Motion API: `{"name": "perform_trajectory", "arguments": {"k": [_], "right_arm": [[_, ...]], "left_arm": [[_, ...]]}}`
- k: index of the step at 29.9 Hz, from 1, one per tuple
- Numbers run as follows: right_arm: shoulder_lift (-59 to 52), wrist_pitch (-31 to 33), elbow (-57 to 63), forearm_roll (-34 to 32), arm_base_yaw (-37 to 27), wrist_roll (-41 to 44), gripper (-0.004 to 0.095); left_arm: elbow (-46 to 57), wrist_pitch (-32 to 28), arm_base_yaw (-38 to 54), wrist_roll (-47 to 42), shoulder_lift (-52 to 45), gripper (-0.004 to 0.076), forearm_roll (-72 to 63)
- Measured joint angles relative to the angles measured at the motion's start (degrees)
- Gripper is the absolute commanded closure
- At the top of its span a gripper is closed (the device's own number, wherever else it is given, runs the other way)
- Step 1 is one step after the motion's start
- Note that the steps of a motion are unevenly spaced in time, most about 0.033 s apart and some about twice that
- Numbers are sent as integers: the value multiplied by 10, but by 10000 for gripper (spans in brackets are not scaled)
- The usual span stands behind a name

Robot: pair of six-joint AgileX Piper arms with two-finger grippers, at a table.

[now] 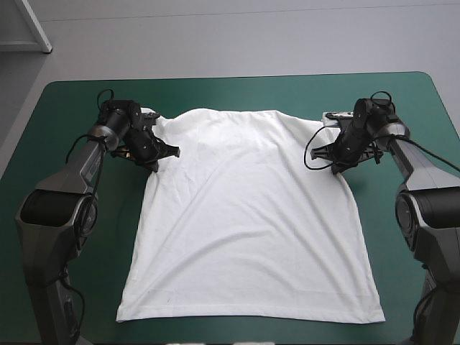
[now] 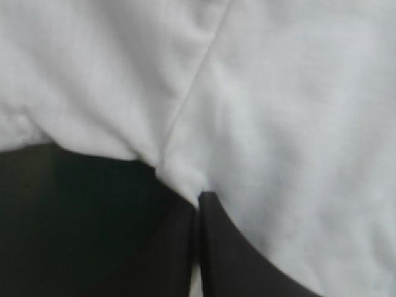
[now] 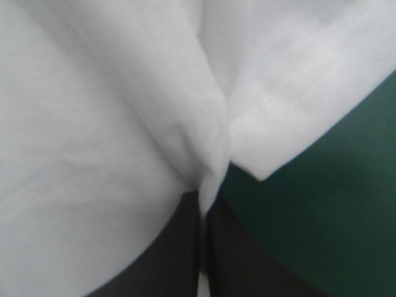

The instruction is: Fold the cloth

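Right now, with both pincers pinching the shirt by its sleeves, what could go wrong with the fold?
The left pincer and right pincer each hold only a thin pinch of the T-shirt at their tips; it could slip out on lifting.
Fabric is bunched at the right pincer, so the fold may come out skewed.
The hem lies close to the near edge of the table and could slide off.

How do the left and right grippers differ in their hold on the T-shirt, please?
The left gripper pinches the T-shirt where a seam ends; the right gripper pinches a fold beside a sleeve hem. The left reaches from the table's left, the right from its right. Both are shut on it.
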Motion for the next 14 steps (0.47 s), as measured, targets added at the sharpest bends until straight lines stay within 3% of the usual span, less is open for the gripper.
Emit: {"name": "perform_trajectory", "arguments": {"k": [6,14], "right_arm": [[-40,23,-55,9,1,-1,927],[-169,49,-135,15,1,3,927]], "left_arm": [[-28,-26,-2,15,-25,732,-18],[-111,-13,-3,29,-168,732,-20]]}}
